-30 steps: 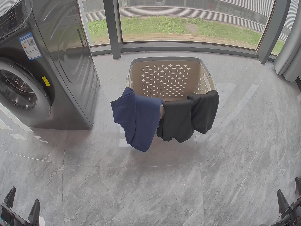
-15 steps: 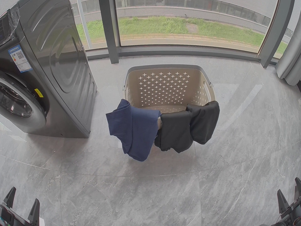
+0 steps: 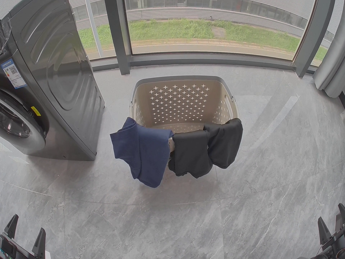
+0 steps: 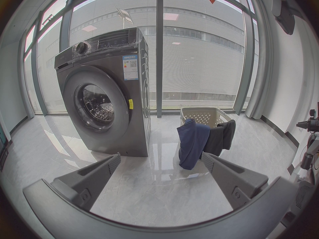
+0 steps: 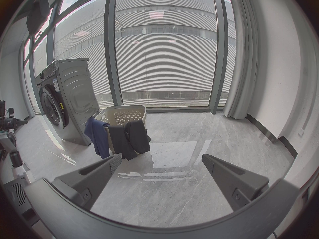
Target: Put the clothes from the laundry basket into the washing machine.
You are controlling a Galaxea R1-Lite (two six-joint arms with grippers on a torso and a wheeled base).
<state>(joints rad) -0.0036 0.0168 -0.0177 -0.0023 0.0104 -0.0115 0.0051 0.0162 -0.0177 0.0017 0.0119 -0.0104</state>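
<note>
The left gripper (image 3: 28,224) and right gripper (image 3: 330,214) sit low, jaws wide and empty. Well ahead, a navy garment (image 3: 143,153) and a black garment (image 3: 201,148) drape over the laundry basket (image 3: 183,79)'s near rim. The navy one is on the left arm's side, and the washing machine (image 3: 54,72) stands farther left.

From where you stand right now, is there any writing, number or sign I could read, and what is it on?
Nothing here is clear enough to quote.
On the washing machine, the white and blue label: print and a square code, too small to read.
Below it, the yellow sticker: too small to read.
Along the top, the control panel: markings blurred.
On the basket: star-shaped holes, no print.
</note>
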